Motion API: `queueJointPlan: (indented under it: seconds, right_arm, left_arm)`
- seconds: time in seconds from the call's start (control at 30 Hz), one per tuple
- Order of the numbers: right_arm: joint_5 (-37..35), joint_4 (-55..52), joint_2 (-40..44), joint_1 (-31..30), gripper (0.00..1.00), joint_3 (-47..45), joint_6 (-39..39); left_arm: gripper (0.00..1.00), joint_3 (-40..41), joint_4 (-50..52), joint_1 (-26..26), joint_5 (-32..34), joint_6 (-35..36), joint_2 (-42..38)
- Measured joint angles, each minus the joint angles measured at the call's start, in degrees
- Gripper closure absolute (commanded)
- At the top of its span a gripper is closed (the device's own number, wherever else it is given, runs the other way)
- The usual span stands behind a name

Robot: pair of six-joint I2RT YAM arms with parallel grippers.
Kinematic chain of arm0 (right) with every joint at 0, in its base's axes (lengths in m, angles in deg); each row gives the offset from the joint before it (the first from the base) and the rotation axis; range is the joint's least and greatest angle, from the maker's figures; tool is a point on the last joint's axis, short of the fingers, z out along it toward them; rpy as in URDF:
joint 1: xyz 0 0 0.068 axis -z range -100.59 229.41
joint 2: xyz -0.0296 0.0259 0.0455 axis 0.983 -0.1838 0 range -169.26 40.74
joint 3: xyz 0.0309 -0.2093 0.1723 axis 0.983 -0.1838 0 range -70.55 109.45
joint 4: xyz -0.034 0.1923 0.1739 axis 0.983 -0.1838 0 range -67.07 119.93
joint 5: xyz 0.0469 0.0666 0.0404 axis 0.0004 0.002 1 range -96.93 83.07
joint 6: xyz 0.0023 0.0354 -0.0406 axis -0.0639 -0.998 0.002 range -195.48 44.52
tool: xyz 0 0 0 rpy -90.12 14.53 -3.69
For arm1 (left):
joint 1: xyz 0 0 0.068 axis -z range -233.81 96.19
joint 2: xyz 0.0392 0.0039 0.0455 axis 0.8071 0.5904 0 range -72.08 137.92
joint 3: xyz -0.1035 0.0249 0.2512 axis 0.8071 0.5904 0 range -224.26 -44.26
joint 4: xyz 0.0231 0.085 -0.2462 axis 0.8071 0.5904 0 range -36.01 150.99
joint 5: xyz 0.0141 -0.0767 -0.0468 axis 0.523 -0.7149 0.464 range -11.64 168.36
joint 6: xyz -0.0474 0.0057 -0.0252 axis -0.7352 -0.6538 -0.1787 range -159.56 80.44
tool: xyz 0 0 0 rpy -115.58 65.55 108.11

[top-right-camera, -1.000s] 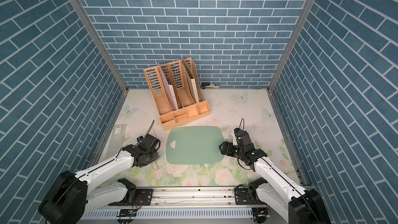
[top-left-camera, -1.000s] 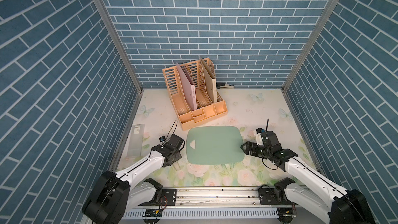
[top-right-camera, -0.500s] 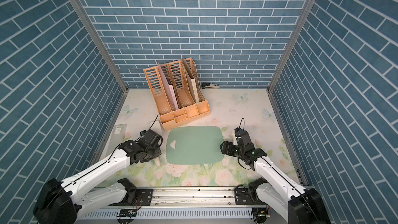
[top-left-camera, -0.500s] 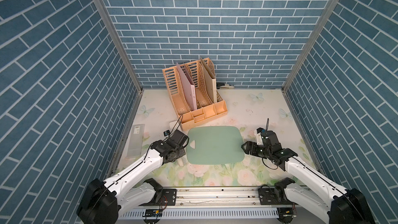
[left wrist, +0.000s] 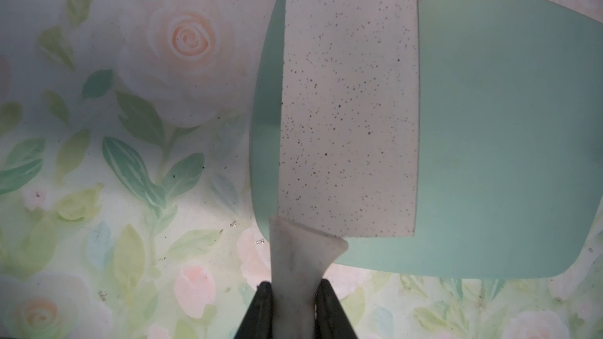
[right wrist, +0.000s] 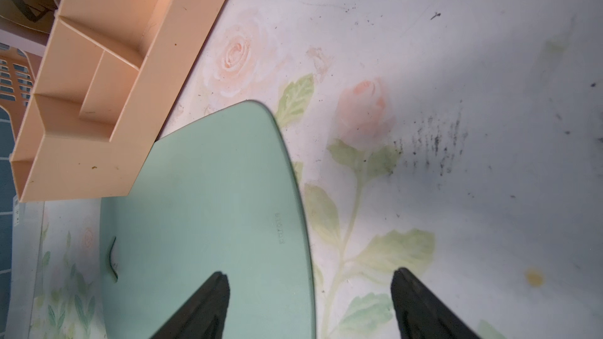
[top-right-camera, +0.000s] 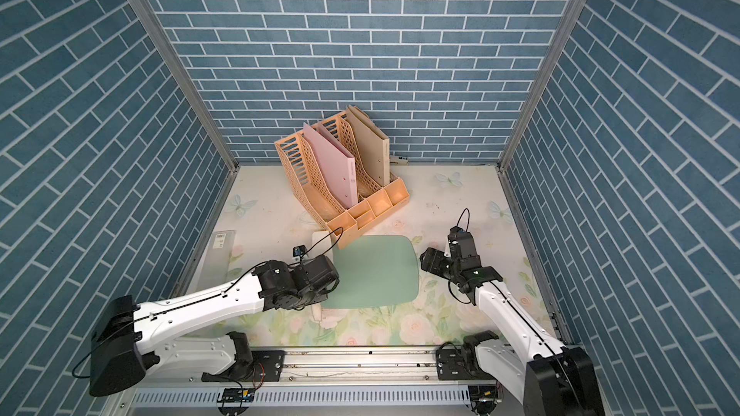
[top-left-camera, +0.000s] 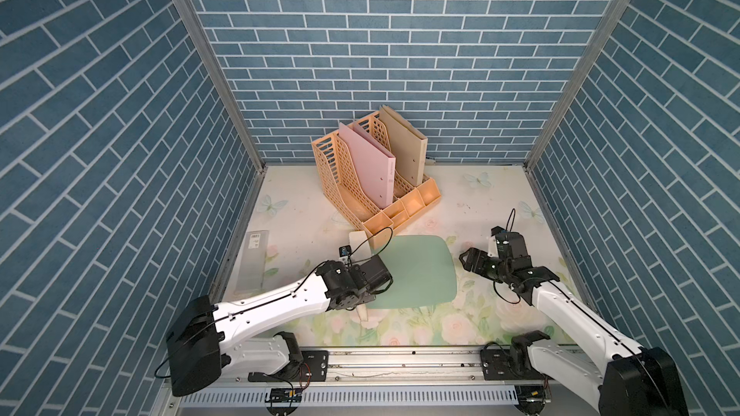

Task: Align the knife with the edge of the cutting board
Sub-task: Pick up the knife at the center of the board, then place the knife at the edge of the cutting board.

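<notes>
**Knife laid along the board's left end**

You are holding the knife by its slim handle, with the left gripper clamped on that handle just off the near-left corner of the cutting board. Gripping there is leaving the broad speckled blade free, so you can judge it against the rim. The blade is lying over the board's left end, running near to far, its long side almost parallel to that short edge (a narrow green strip is still showing outside it). Its far tip is reaching past the board toward the peach file organizer.

The right gripper is hovering over the board's right edge with its jaws apart, holding nothing; that placement looks meant to steady the board if it slides.
</notes>
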Motion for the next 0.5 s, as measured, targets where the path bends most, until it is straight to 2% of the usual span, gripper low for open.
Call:
queueJointPlan:
  seconds: [0.33, 0.5]
  right_arm:
    - [1.0, 0.0, -0.3, 1.5, 0.18, 0.0, 1.5]
    - [1.7, 0.1, -1.2, 1.6, 0.19, 0.0, 2.0]
  left_arm:
    - [1.0, 0.8, -1.1, 0.0, 0.0, -0.3, -0.2]
    - [1.0, 1.6, -0.3, 0.0, 0.2, -0.3, -3.6]
